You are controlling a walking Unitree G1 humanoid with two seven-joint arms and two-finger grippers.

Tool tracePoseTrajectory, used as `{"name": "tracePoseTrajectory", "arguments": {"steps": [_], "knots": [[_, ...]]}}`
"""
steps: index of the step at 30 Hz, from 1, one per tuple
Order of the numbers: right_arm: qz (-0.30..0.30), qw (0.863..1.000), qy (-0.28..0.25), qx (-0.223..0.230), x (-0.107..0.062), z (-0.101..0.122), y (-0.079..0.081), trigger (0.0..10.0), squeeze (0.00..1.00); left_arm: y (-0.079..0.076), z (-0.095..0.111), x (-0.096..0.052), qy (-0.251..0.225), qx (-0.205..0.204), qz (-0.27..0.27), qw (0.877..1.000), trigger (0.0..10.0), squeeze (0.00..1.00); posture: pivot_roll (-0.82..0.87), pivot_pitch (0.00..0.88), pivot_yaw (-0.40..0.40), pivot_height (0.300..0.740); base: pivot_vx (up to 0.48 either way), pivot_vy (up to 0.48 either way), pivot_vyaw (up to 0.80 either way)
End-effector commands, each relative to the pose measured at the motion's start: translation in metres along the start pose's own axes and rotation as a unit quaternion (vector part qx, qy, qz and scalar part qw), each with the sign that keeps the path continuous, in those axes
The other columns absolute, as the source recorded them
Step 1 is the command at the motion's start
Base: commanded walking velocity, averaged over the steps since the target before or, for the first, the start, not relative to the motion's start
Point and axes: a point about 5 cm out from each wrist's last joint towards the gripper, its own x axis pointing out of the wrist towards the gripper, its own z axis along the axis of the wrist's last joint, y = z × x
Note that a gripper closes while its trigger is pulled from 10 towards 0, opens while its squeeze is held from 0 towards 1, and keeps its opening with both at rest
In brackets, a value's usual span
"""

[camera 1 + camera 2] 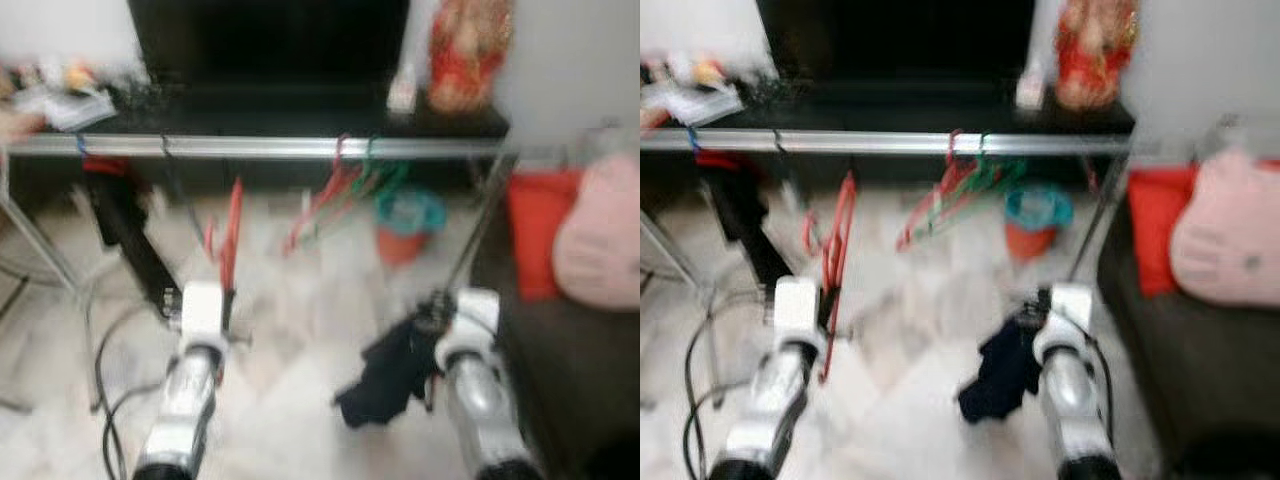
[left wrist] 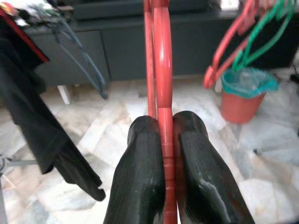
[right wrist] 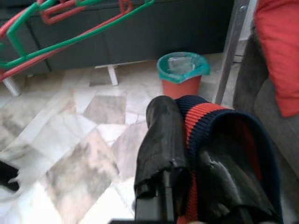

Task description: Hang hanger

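Left gripper [image 2: 161, 140]: fingers pressed together on a red hanger [image 1: 232, 235], which is held upright above the left arm, below and short of the rail [image 1: 260, 147].

Right gripper [image 3: 187, 154]: fingers pinched on a dark garment [image 1: 385, 375] with a navy and red striped cuff draped over one finger; the rest of the cloth is seen hanging beside the right arm.

Floor [image 1: 300, 330]: pale marble tiles. Cables [image 1: 105, 390] are trailed across it beside the left arm.

Further on, the silver rail is run across the scene at mid height. A bunch of red and green hangers [image 1: 345, 185] is hung from it, tilted. Black clothing [image 1: 125, 230] is hung from the rail's left part. An orange bin [image 1: 405, 225] with a teal liner is stood on the floor beyond the rail.

To the right, a dark sofa [image 1: 560, 350] is seen with a red cushion [image 1: 540, 230] and a pink one [image 1: 605, 235].

At the back, a dark cabinet [image 1: 300, 115] is set against a pale wall; a red figure [image 1: 468, 50] and clutter [image 1: 60, 95] are stood on it. Head views are blurred.
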Motion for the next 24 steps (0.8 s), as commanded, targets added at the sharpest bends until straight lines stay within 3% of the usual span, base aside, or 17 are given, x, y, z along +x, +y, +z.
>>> {"name": "tracePoseTrajectory", "arguments": {"steps": [1, 24], "knots": [[0.006, 0.999, -0.030, -0.007, 0.006, 0.016, 0.003, 10.0, 0.00, 0.000, 0.001, 0.000, 0.002, -0.012, 0.001, 1.000, 10.0, 0.00, -0.06, 0.000, 0.003, 0.740, 0.000, 0.326, 0.00], [0.000, 0.999, -0.043, -0.010, 0.013, 0.030, 0.003, 10.0, 0.00, 0.004, 0.004, 0.002, 0.005, -0.007, 0.004, 1.000, 10.0, 0.00, -0.05, 0.000, 0.010, 0.740, 0.000, 0.480, 0.00]]}}
